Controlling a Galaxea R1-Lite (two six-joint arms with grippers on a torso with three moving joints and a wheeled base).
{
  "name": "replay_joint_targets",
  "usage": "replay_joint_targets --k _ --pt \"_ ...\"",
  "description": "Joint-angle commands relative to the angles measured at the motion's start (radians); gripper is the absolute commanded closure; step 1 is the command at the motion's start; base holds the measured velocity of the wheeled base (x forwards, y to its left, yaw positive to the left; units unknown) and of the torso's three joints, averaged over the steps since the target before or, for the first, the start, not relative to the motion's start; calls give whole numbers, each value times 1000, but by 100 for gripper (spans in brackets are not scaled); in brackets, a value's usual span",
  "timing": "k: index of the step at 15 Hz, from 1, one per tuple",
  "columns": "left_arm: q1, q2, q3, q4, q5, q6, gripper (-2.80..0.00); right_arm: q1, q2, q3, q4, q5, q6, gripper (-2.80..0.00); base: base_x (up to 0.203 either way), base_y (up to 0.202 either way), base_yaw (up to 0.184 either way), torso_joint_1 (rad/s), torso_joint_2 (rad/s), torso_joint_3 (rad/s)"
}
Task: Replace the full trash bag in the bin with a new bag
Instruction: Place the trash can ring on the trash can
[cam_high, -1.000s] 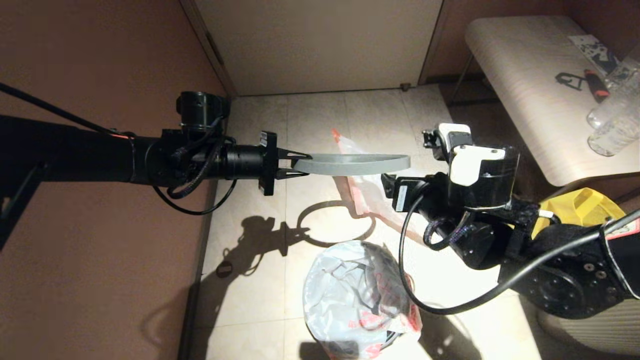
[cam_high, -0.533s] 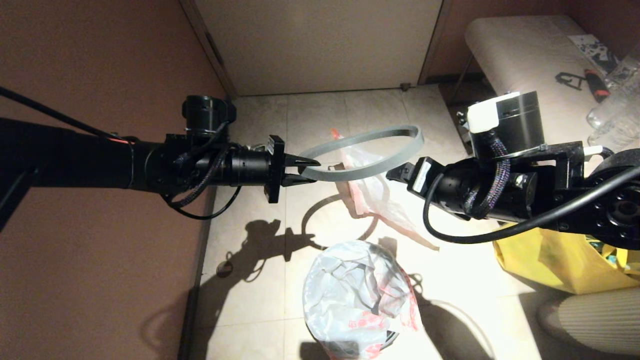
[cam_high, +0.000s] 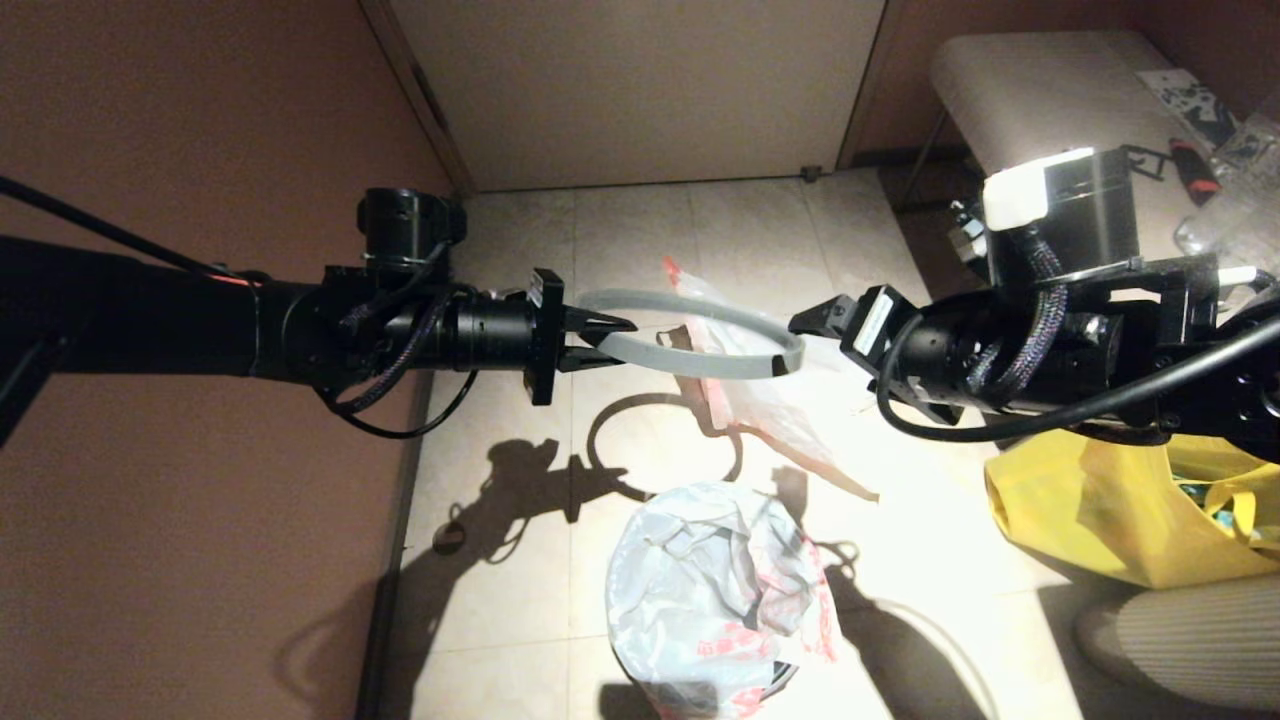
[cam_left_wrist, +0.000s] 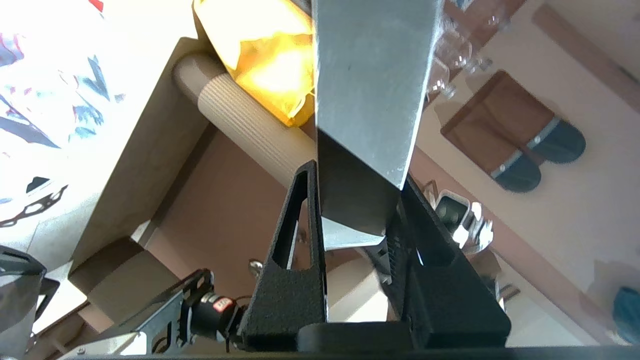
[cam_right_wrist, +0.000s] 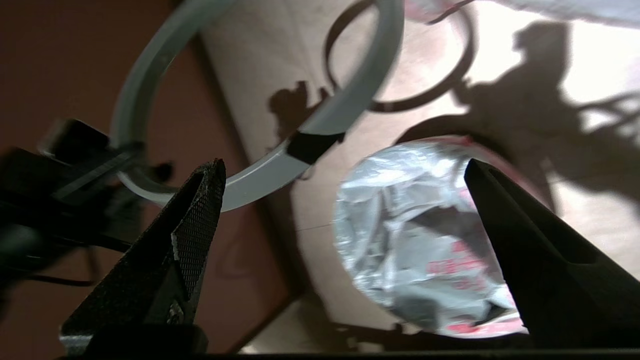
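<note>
**Above the tiled floor, a grey hoop held aloft**

Over the pale tiles (cam_high: 500, 590), the left gripper (cam_high: 610, 338) is reaching level from the left, its fingers pinching the grey hoop (cam_high: 700, 360). The right gripper (cam_high: 815, 320) is hovering just beside the hoop's far side, fingers spread wide. Below, the new bag (cam_high: 715, 600) is lining the bin; the full trash bag (cam_high: 750, 400) is lying beyond, near a yellow tote (cam_high: 1100, 510).

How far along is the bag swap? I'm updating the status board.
Done: the full trash bag lies on the floor, and the new bag drapes the bin. In hand: the left gripper holds the grey hoop aloft; the right gripper is open beside it. Left: seating the hoop.
</note>
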Motion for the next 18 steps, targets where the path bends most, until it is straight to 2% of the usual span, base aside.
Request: replay_joint_targets --k 1,3,6,8,10,12,15,16,18 --pt "1 -6 21 -23 -6 -6 0 -25 2 -32 14 59 68 -280 0 0 0 0 0 0" --pt "0 -31 83 -106 -21 -4 0 -53 32 -107 95 143 155 -280 0 0 0 0 0 0" --pt "0 -84 243 -372 -75 -10 0 -96 106 -265 212 262 244 -280 0 0 0 0 0 0" --pt "0 -129 294 -457 -84 -14 0 -104 173 -365 297 288 257 -280 0 0 0 0 0 0" --pt "1 -153 313 -487 -87 -13 0 -106 224 -455 380 302 275 -280 0 0 0 0 0 0" --pt "2 -181 339 -509 -91 -12 0 -111 265 -514 403 308 299 -280 0 0 0 0 0 0" --pt "1 -185 383 -603 -111 -19 0 -135 296 -599 433 318 303 -280 0 0 0 0 0 0" --pt "1 -185 387 -609 -112 -20 0 -145 303 -622 448 336 305 0 0 0 0 0 0 0" --pt "-1 -171 392 -611 -113 -17 0 -157 303 -659 446 362 313 0 0 0 0 0 0 0"
